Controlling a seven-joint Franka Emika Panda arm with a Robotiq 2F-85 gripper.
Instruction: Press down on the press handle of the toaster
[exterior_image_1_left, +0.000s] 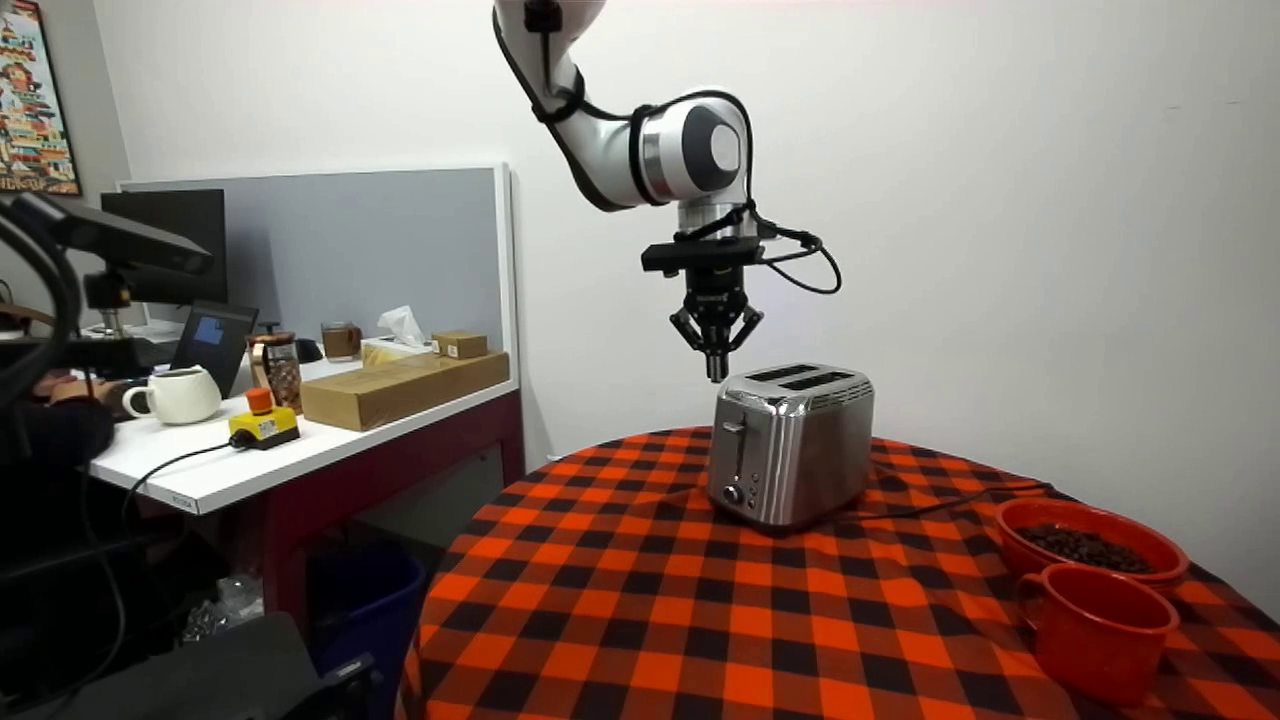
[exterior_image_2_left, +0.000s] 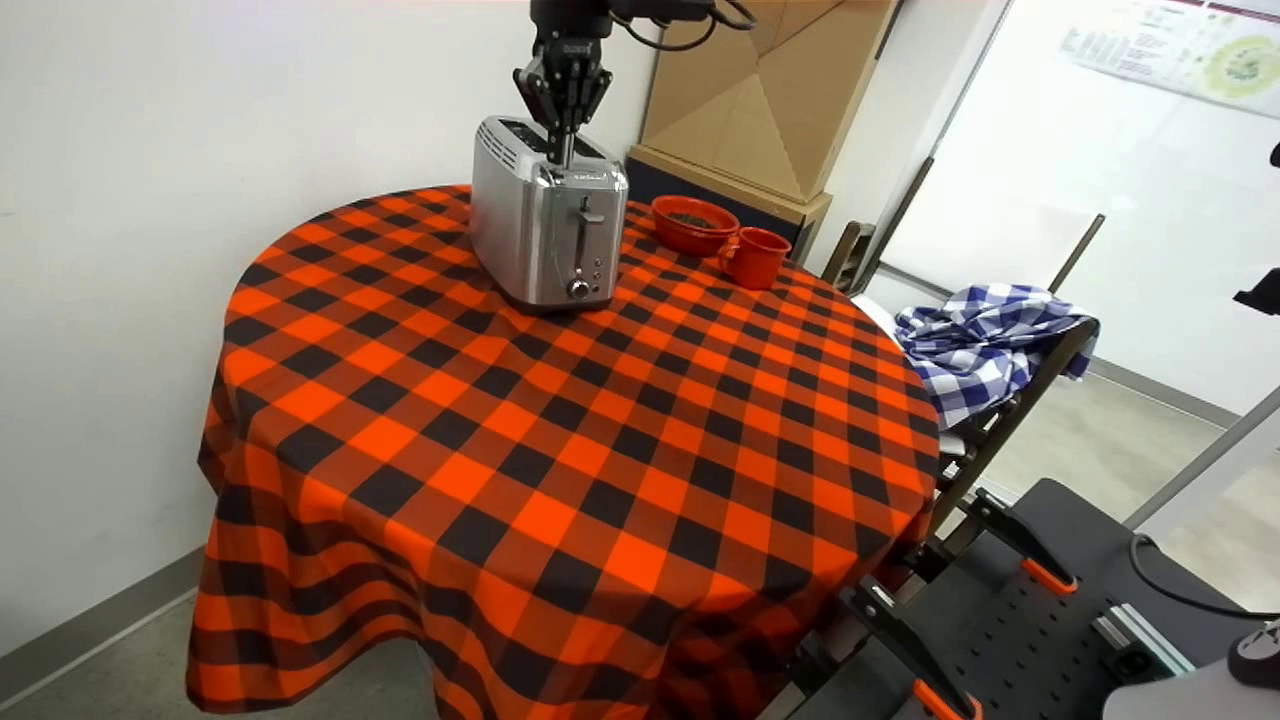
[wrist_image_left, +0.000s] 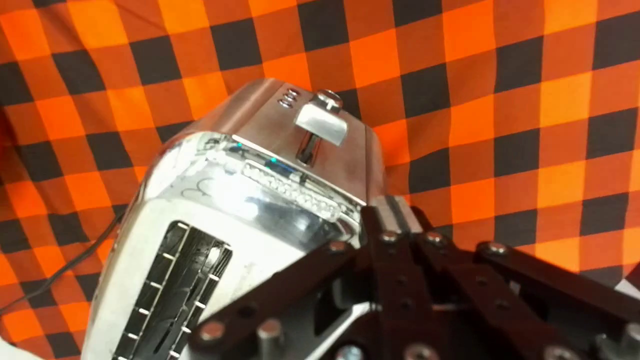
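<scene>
One toaster (exterior_image_1_left: 790, 450) stands on the checked tablecloth (exterior_image_1_left: 640, 600), its handle (wrist_image_left: 322, 124) high on the front. We see the gripper (wrist_image_left: 397, 205) clenched and empty, higher than the handle. We judge the handle springy and slick: better pushed down at its middle than grasped.

toaster (exterior_image_1_left: 825, 450): 1
slots (exterior_image_1_left: 815, 381): 2
press handle (wrist_image_left: 321, 124): 1
knob (exterior_image_1_left: 732, 495): 1
red bowl (exterior_image_2_left: 688, 239): 1
red mug (exterior_image_1_left: 1100, 650): 1

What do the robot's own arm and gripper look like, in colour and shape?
The arm is white and rounded, with silvery sections. A black cable runs along it and bulges out in a loop. The gripper is black and angular, with round screw heads and jaws silvery at the ends.
</scene>
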